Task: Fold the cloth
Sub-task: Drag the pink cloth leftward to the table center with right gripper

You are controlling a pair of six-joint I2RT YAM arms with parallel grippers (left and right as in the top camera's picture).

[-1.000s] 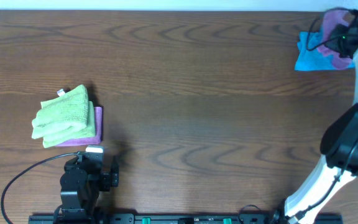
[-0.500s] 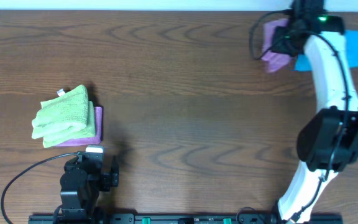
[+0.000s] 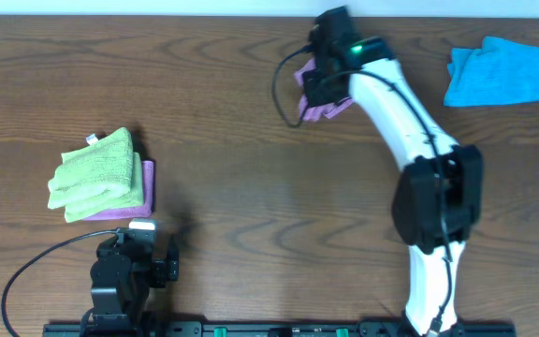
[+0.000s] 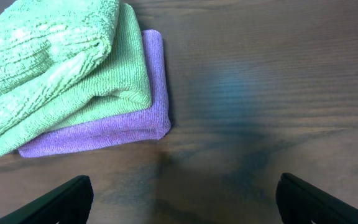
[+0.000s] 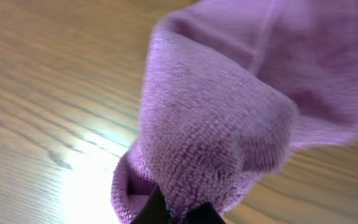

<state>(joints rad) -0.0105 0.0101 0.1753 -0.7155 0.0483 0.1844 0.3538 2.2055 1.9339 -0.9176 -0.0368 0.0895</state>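
The purple-magenta cloth [image 3: 324,105] hangs bunched from my right gripper [image 3: 318,82] at the far middle of the table, above the wood. In the right wrist view the cloth [image 5: 229,118] fills the frame and the fingertips [image 5: 176,214] are pinched shut on its fold. No white tag shows on it. My left gripper [image 3: 138,245] rests at the near left edge, open and empty; its two fingertips show wide apart in the left wrist view [image 4: 182,199].
A folded lime-green cloth [image 3: 96,173] lies on a folded lilac cloth [image 3: 146,192] at the left, just beyond my left gripper; both show in the left wrist view [image 4: 55,62] [image 4: 104,130]. A bright blue cloth [image 3: 499,73] lies crumpled at the far right.
My right arm has swung left from the far right corner to the far middle, carrying the purple cloth off the blue cloth. The left arm has not moved.
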